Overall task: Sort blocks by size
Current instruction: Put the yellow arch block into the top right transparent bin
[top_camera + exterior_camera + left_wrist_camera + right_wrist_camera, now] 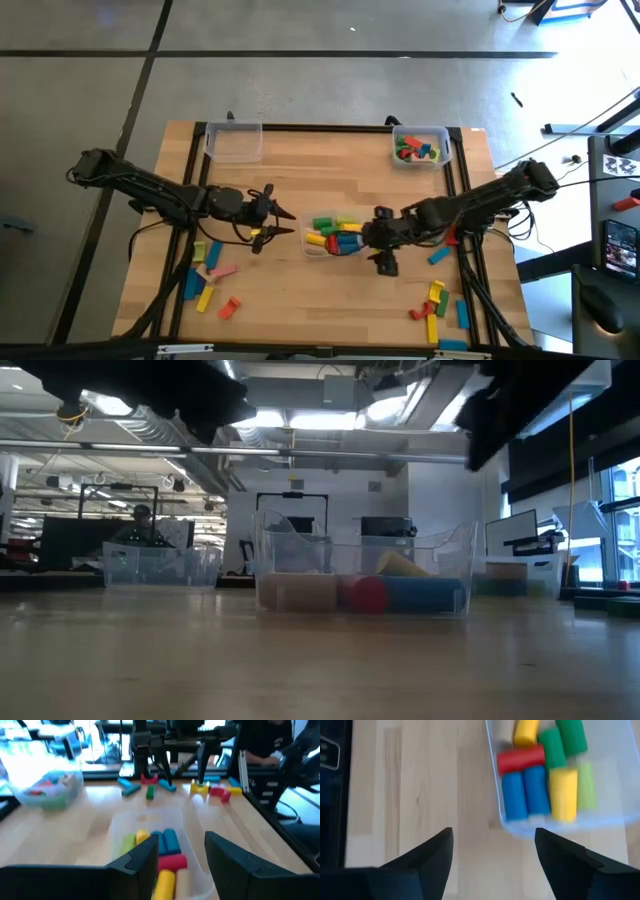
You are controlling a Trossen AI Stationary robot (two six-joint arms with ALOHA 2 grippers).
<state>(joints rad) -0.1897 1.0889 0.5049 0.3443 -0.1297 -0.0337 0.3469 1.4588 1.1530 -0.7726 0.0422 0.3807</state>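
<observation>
The right gripper (pixel 492 855) stands spread and empty just beside the middle bin (pixel 310 247), at its right end. That bin holds short blocks (pixel 545 775) in red, blue, yellow and green. The left gripper (pixel 283 222) hovers parted and empty at the bin's left side. Loose blocks (pixel 205 280) lie near the table's (pixel 300 170) front left, more blocks (pixel 438 302) at front right, others in the far right bin (pixel 420 148).

Two dark jointed arms (pixel 150 190), black cables, wedge-shaped jaws
</observation>
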